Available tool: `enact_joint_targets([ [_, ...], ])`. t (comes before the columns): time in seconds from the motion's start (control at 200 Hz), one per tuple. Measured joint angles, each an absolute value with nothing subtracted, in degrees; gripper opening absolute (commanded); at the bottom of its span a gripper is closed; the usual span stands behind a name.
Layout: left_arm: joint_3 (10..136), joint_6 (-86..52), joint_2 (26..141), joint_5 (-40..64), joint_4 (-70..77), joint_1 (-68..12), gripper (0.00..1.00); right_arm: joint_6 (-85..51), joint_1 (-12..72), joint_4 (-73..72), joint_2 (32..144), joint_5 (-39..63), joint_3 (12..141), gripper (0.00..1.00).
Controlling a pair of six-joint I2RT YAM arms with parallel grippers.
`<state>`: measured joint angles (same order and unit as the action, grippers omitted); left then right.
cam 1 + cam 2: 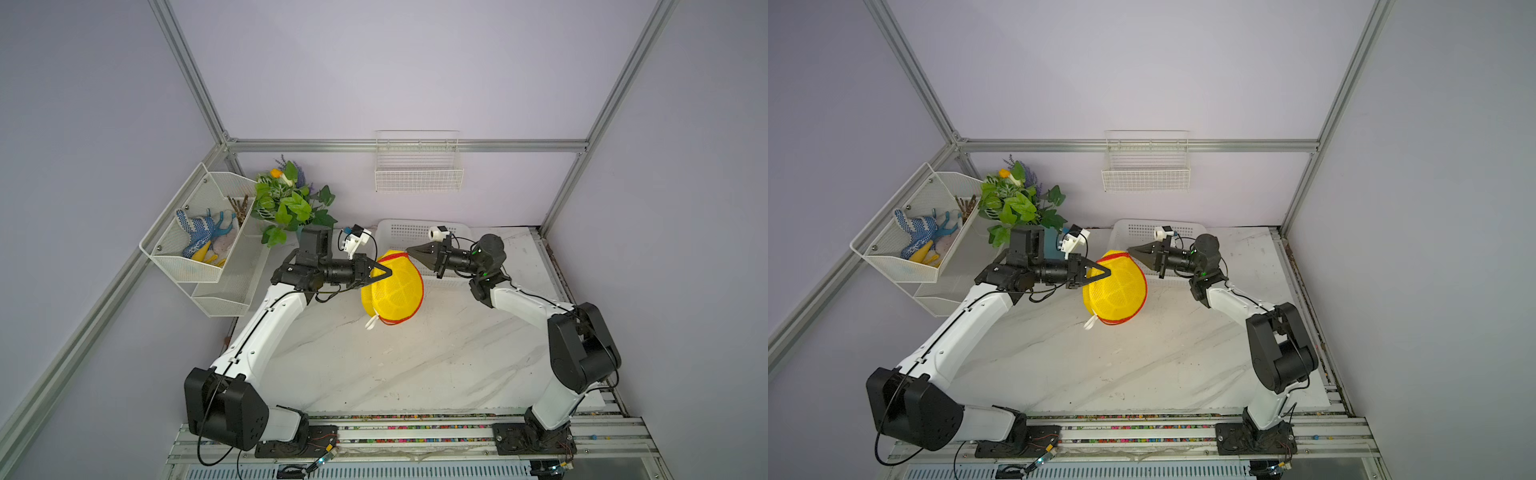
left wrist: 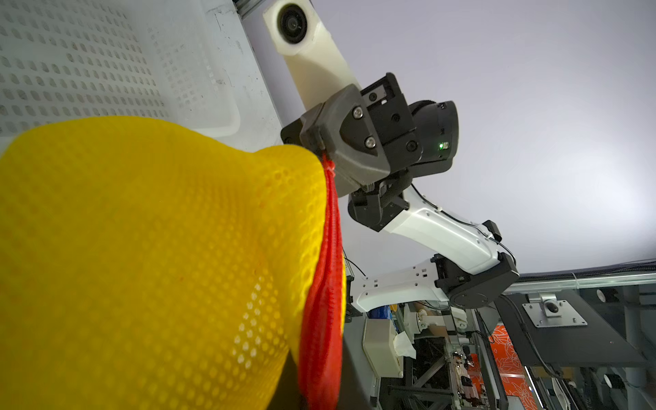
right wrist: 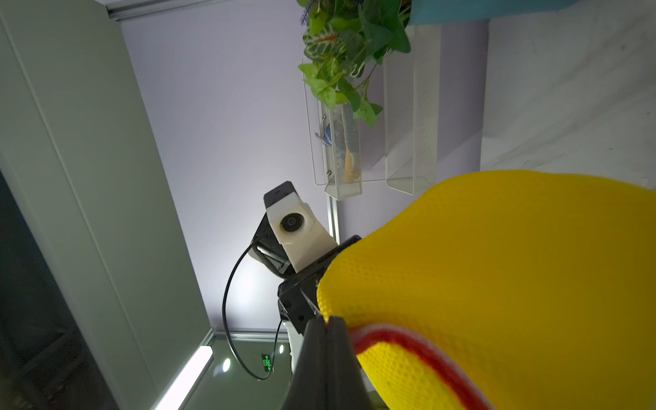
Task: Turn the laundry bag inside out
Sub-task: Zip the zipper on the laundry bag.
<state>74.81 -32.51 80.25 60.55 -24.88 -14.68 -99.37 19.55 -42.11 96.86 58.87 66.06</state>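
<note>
Top views both showed the laundry bag (image 1: 392,291) (image 1: 1115,291) hanging just in front of the white perforated basket (image 1: 419,230), stretched between two grippers that met it nearly tip to tip. The left arm (image 1: 270,324) sloped up from its base toward the basket, then bent at the wrist so its last links ran level along the basket's front. The left gripper (image 1: 388,274) lay over the yellow mesh with its jaws drawn together to a point, pinching the fabric on the bag's side facing away from the basket. The right arm (image 1: 523,303) folded high at the elbow and reached back toward the basket, its wrist level and aimed at the left arm. The right gripper (image 1: 409,250) had its jaws pressed together on the bag's top edge, nearest the basket. The left wrist view showed that clamp closed on the red trim (image 2: 326,248). A white tab (image 1: 371,322) dangled at the bag's end farthest from the basket. Whether that end touched the marble table (image 1: 415,365) could not be told.
</note>
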Motion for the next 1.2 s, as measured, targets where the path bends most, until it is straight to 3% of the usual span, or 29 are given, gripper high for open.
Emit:
enact_joint_targets([
  [0.24,74.81,-32.32,80.27,60.55,-24.53,-14.96,0.00,-87.11,18.22,-27.68,94.67,59.70,69.32,0.00],
  [0.37,74.81,-32.10,80.27,60.05,-24.73,-14.76,0.48,-80.82,18.70,-18.92,95.48,59.75,74.17,0.00],
  [0.47,74.89,-31.73,80.27,59.09,-25.41,-14.35,0.80,-74.63,18.90,-10.39,95.88,59.68,79.77,0.00],
  [0.535,75.55,-31.16,80.47,58.04,-26.83,-14.24,0.90,-70.89,19.05,-5.48,95.96,59.72,83.20,0.00],
  [0.745,83.72,-28.77,83.94,54.78,-30.55,-14.26,1.00,-62.00,20.29,6.85,96.44,60.14,90.19,0.00],
  [1.025,94.02,-23.59,86.65,48.16,-35.48,-20.84,1.00,-56.60,21.06,17.28,98.24,60.40,92.79,0.00],
  [1.2,97.69,-15.46,87.77,37.87,-43.27,-25.91,1.00,-55.55,21.08,20.64,99.00,60.99,94.24,0.00],
])
